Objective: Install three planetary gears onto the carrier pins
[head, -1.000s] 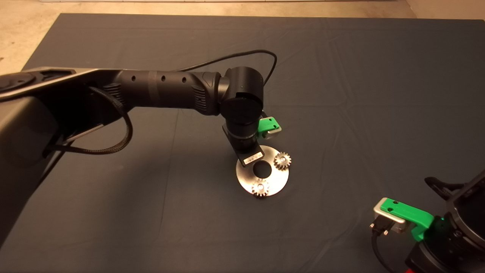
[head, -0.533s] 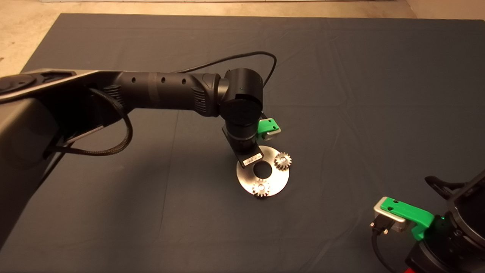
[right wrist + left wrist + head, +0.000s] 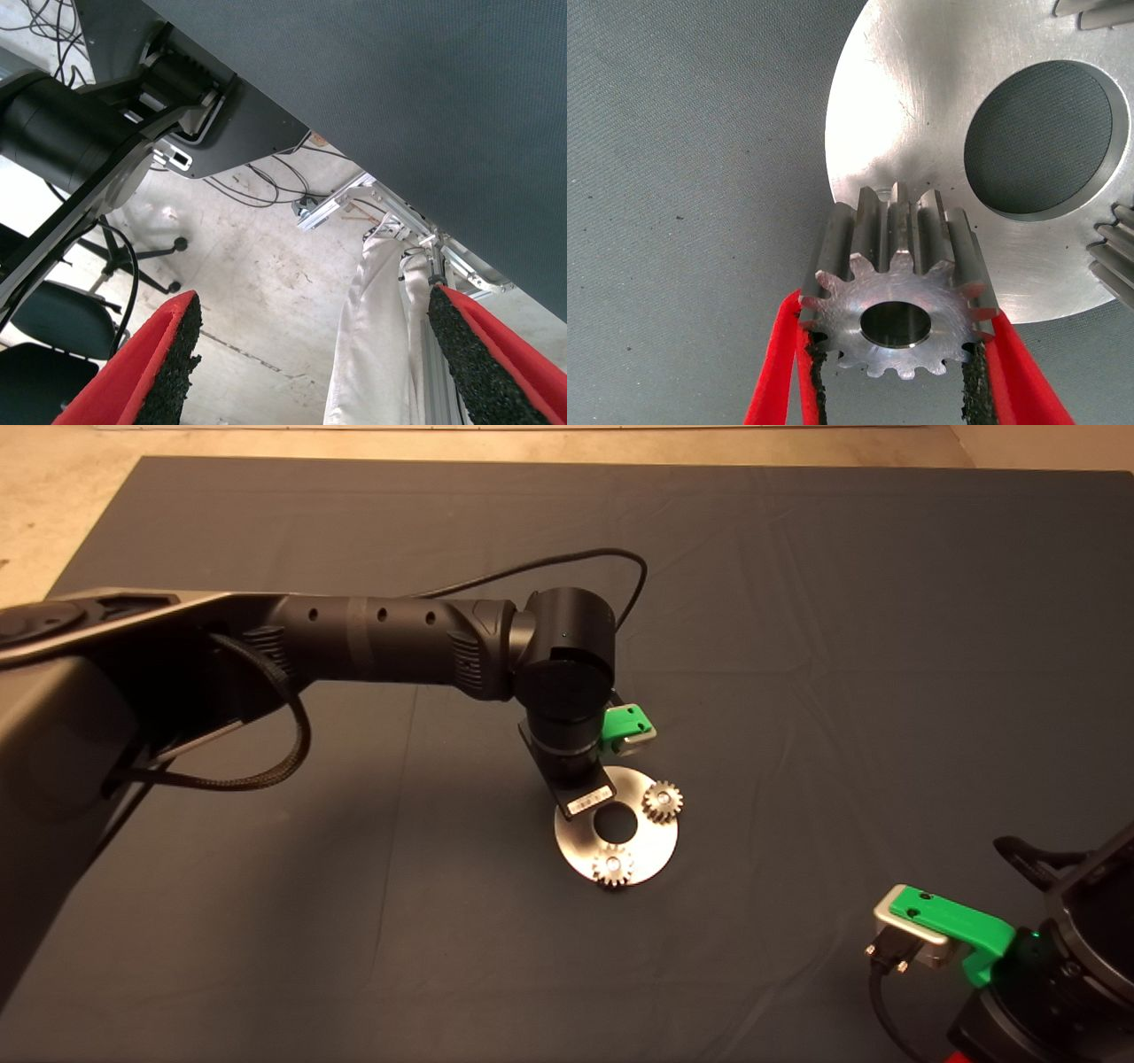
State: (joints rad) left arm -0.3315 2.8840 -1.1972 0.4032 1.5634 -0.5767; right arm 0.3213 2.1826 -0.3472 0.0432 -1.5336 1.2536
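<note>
The shiny metal disc (image 3: 654, 849) lies mid-mat with a large central hole. Two planetary gears sit on carrier pins: one at the disc's right (image 3: 663, 801), one at its near edge (image 3: 611, 865). My left gripper (image 3: 897, 326) is hidden under the wrist (image 3: 567, 691) in the head view, above the disc's far-left part. In the left wrist view it is shut on the third gear (image 3: 897, 266), held flat just above the disc (image 3: 921, 115) near its rim. The third pin is mostly hidden behind the gear. My right gripper (image 3: 323, 354) is open, parked at the lower right (image 3: 939, 930).
The left arm (image 3: 381, 642) and its cable (image 3: 567, 558) stretch across the mat from the left. The mat's far edge borders a light floor (image 3: 53, 505). The right wrist view shows a chair (image 3: 53, 336) and cables on the floor past the mat's edge.
The left wrist has crept slightly nearer, over the disc, with the gear in its grip. The disc has shifted a touch to the right. The right arm has not moved.
</note>
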